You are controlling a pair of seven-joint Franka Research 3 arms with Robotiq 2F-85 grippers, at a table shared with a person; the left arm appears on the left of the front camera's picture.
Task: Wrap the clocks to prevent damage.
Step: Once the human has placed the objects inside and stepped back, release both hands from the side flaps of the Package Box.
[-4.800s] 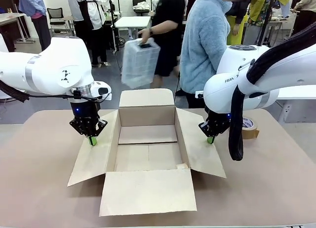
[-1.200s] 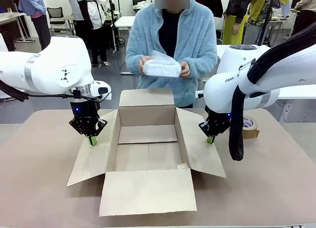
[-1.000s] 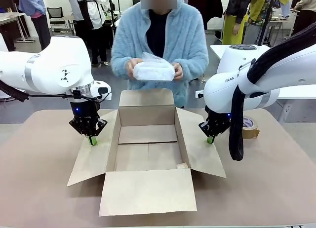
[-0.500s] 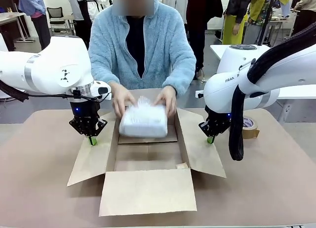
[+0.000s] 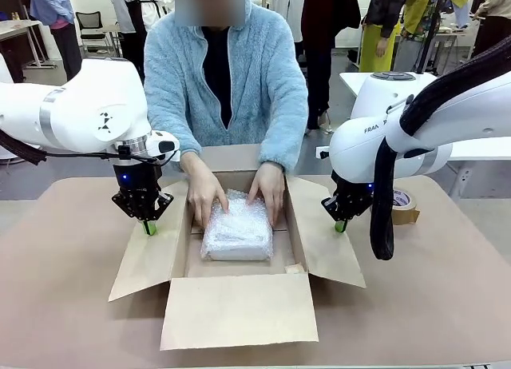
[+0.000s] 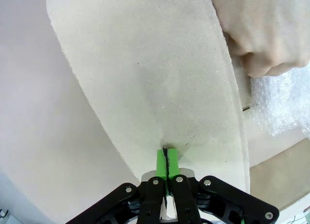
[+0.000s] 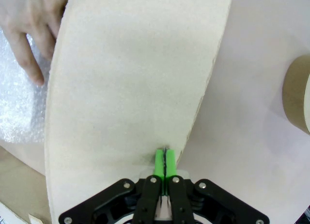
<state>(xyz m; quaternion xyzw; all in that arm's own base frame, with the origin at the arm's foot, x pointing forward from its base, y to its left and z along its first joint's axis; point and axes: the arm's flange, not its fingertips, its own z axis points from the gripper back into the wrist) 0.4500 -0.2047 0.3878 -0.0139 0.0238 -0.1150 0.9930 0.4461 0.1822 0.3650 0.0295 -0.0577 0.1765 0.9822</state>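
Observation:
The clocks are a whitish bubble-wrapped bundle [image 5: 236, 232] lying on the floor of the open cardboard box [image 5: 239, 309]. A person in a light blue fleece rests both hands [image 5: 204, 200] on it. My left gripper [image 5: 148, 228] is shut, its green tips down on the box's left flap [image 5: 152, 257]. My right gripper [image 5: 341, 225] is shut too, tips on the right flap [image 5: 327, 253]. In the left wrist view the left gripper [image 6: 166, 155] touches the flap [image 6: 155, 78], with a hand [image 6: 261, 35] and the bundle [image 6: 286, 105] beyond. The right wrist view shows the right gripper [image 7: 165, 158] on its flap [image 7: 135, 78] near the bundle [image 7: 19, 103].
A brown tape roll [image 5: 403, 207] sits on the table [image 5: 64, 305] behind my right arm, and shows as the tape roll [image 7: 298, 95] in the right wrist view. The box's front flap lies open toward me. Other people stand farther back.
The person has lowered the bundle from the box's rear edge onto its floor and now presses on it. Both arms stay as they were.

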